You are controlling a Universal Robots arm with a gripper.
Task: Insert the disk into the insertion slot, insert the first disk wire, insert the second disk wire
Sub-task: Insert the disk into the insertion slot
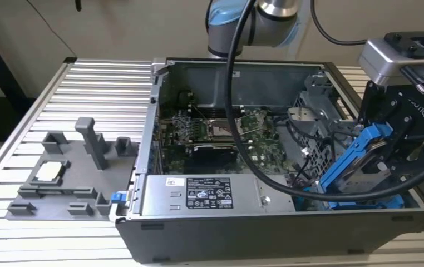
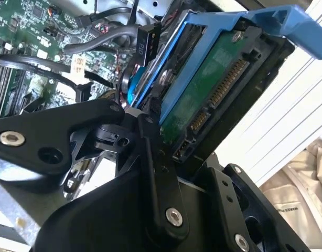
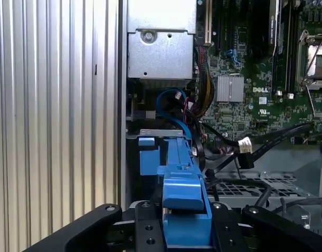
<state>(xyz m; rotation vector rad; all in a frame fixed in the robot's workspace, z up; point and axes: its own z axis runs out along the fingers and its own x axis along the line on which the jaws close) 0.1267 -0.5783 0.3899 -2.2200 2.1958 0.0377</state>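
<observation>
Gripper [image 3: 184, 233]: black linkage arms nearest the lens in both wrist views; fingers [image 2: 153, 152] closed on the disk, one on each side of its blue carrier frame.
Disk [image 2: 224, 94]: held off the case and steeply tilted; green circuit-board face and a row of gold contacts turned to the second wrist view, with those contacts uncovered.
Place of the disk: at the exterior view's right, over the front corner of the open computer case [image 1: 271, 233].
Insertion slot [image 3: 149, 160]: grey bay with blue tabs and rails, directly beyond the held disk in the first wrist view; lower end of the disk close to the rails, but contact cannot be judged.
Power-supply box [image 3: 161, 52]: grey, just past the slot, along the same case wall.
Motherboard [image 1: 220, 133]: green, flat on the case floor, towards the exterior view's left of the disk.
Loose cables [image 3: 245, 147]: black, with a pale label near the black plug at the end, lying across the board and the perforated cage [image 3: 255, 186].
Black plug [image 2: 145, 44]: just beside the disk's upper edge, not on the contacts.
Grey fixture [image 1: 71, 172]: on the slatted table [image 1: 100, 89], well apart from the gripper.
</observation>
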